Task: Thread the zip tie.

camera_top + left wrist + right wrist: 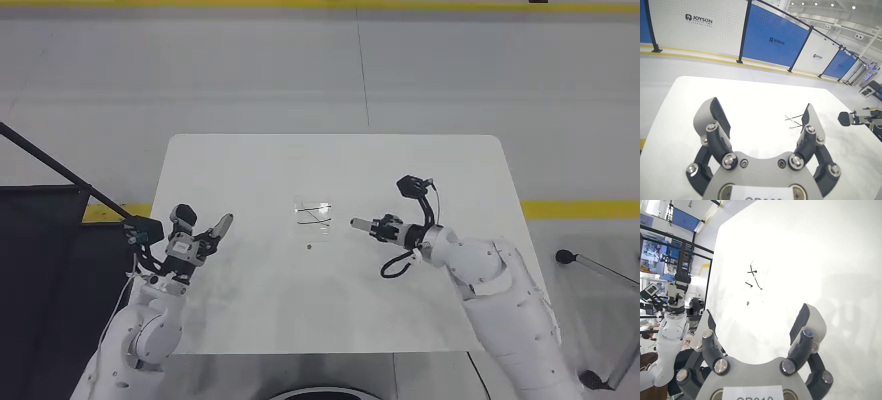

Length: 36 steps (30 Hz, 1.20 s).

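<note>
Top view: zip ties (pixel 314 211) lie flat, crossed, long axes differing

Robot lab — partition panels (pixel 770 45), floor lines (pixel 580 209)

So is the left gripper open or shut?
Open. The left gripper has its fingers wide apart, holding nothing; the zip ties lie on the table.

Top camera overhead, wrist cameras low, facing inward (all share zip ties (pixel 752 272))
</note>
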### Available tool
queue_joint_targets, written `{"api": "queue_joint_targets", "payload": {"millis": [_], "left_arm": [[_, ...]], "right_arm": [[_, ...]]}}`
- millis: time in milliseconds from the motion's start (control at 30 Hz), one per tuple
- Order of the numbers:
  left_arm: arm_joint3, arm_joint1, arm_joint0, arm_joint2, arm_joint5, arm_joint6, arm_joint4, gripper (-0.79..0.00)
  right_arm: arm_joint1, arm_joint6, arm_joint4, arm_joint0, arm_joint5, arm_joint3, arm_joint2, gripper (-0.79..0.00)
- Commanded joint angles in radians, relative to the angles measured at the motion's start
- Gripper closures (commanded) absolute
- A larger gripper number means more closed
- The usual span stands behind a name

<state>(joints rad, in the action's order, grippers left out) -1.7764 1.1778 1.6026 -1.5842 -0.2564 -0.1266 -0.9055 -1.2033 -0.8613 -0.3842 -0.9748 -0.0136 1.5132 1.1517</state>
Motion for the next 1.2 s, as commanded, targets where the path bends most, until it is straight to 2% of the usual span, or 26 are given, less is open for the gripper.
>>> {"api": "queue_joint_targets", "payload": {"millis": [0, 233, 367, 500, 533, 633, 867, 1067, 1167], "left_arm": [[-0.001, 0.001, 0.0, 0.001, 0.006, 0.008, 0.009, -0.785], [-0.002, 0.001, 0.001, 0.001, 0.009, 0.011, 0.008, -0.785], [-0.002, 0.001, 0.001, 0.001, 0.009, 0.011, 0.008, -0.785], [-0.002, 0.001, 0.001, 0.001, 0.009, 0.011, 0.008, -0.785], [-0.002, 0.001, 0.001, 0.001, 0.009, 0.011, 0.008, -0.785], [-0.002, 0.001, 0.001, 0.001, 0.009, 0.011, 0.008, -0.785], [-0.002, 0.001, 0.001, 0.001, 0.009, 0.011, 0.008, -0.785], [-0.002, 0.001, 0.001, 0.001, 0.009, 0.011, 0.008, -0.785], [-0.002, 0.001, 0.001, 0.001, 0.009, 0.011, 0.008, -0.785]], "right_arm": [[-0.012, -0.009, -0.008, 0.062, -0.02, -0.054, -0.055, -0.785], [-0.058, -0.009, -0.002, 0.23, -0.025, -0.238, -0.193, -0.785], [-0.078, -0.021, 0.02, 0.285, -0.008, -0.302, -0.237, -0.708], [-0.095, -0.035, 0.033, 0.324, -0.003, -0.356, -0.275, -0.591], [-0.1, -0.032, 0.036, 0.332, -0.002, -0.368, -0.283, -0.542], [-0.112, -0.024, 0.045, 0.35, -0.003, -0.396, -0.305, -0.517], [-0.134, -0.02, 0.054, 0.382, -0.005, -0.45, -0.337, -0.36], [-0.143, -0.022, 0.056, 0.391, 0.001, -0.47, -0.344, -0.329], [-0.145, -0.024, 0.058, 0.392, 0.007, -0.472, -0.344, -0.271]]}}
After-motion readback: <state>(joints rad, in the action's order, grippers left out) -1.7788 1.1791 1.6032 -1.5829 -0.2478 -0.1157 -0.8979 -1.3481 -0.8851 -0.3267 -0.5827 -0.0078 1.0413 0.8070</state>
